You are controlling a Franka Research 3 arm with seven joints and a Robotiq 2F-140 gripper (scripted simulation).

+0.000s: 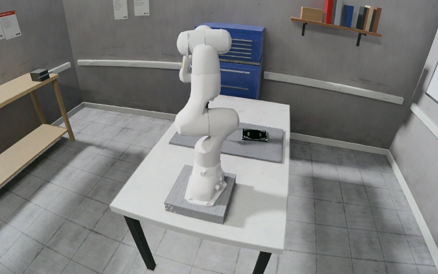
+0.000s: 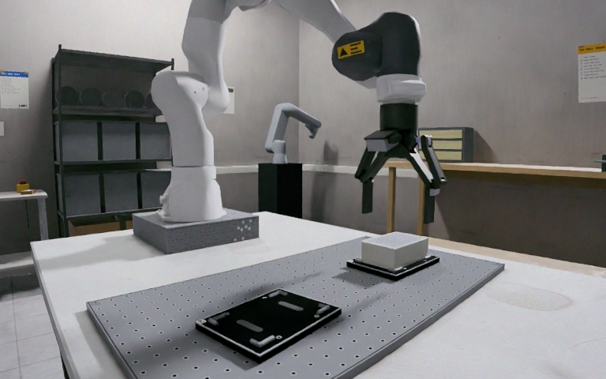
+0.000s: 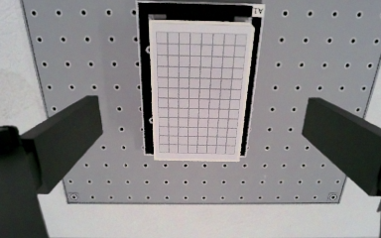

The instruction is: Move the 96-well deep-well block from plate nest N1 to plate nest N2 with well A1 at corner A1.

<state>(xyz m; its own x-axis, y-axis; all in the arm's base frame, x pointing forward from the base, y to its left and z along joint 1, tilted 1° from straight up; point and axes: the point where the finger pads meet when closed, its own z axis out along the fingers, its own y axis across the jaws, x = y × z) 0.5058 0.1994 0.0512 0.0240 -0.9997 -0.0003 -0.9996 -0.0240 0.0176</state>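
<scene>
Above nest A1 (image 2: 393, 269), gripper (image 2: 398, 208) hangs fully spread, empty, fingers at 3 and 9 o'clock straddling deep-well block (image 3: 199, 89) (squared for its long sides).

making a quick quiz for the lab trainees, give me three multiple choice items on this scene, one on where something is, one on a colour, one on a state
1. Where does the deep-well block sit?
A. on the far nest, below the gripper
B. on the near nest
C. on the arm's base block

2. What colour are the two plate nests?
A. blue
B. black
C. white

3. How does the gripper stand?
A. shut on the block
B. shut on nothing
C. open, above the block and not touching it

Answers:
1. A: the exterior view shows the white block on the far nest, while the near nest holds nothing.
2. B: both nests are black plates on the grey perforated board.
3. C: the wrist view shows the fingers spread wide on either side of the block, and the exterior view shows them well above it.
</scene>
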